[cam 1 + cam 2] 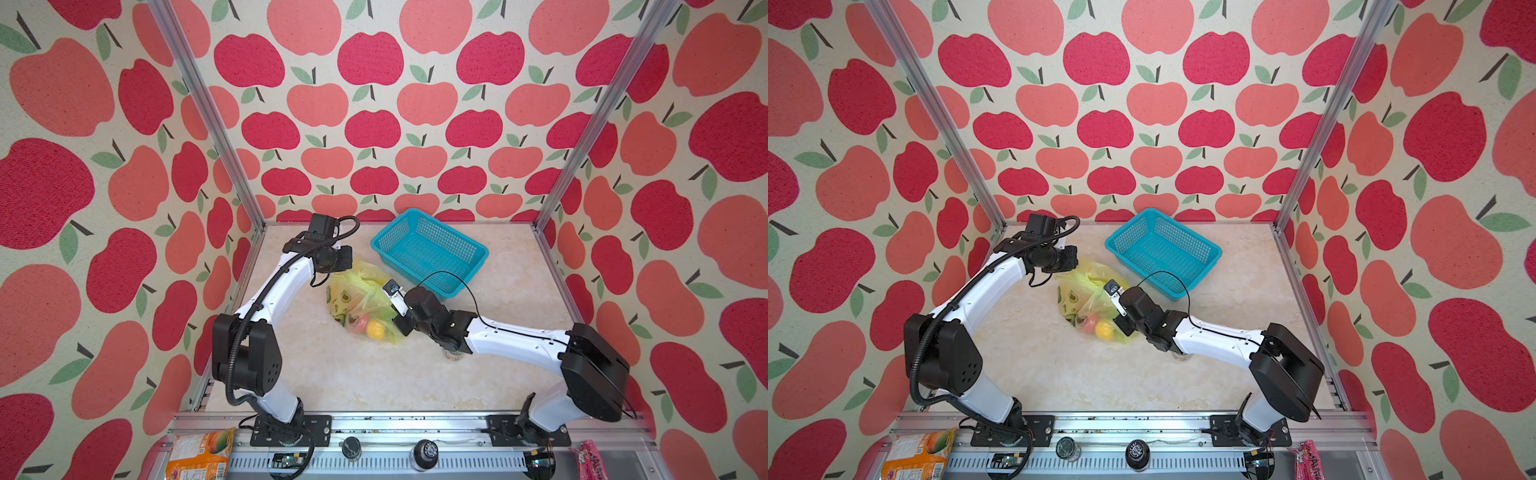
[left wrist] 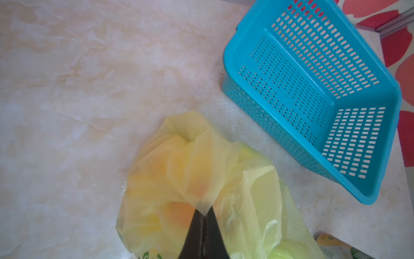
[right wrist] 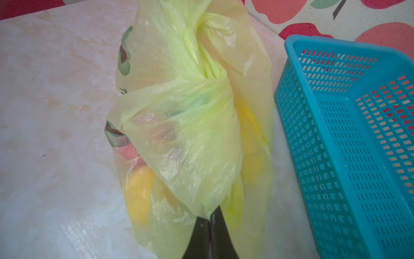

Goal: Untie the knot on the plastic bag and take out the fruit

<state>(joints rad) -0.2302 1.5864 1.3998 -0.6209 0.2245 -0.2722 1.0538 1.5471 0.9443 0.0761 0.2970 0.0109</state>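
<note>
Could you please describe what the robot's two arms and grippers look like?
Both arms have white link shells with black joint housings: left arm, right arm. A black ribbed conduit runs along the left one; a thin black cable loops over the right. The left gripper and right gripper have dark, tapered fingers.

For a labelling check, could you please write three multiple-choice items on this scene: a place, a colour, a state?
1. From the plastic bag, the basket stands: A beyond, to the right; B beneath; C inside it.
2. The basket is: A red; B teal; C white.
3. The knot is: A cut off; B undone; C tied.
1 A: both top views show it. 2 B: teal mesh walls. 3 C: bunched tight in the right wrist view.
</note>
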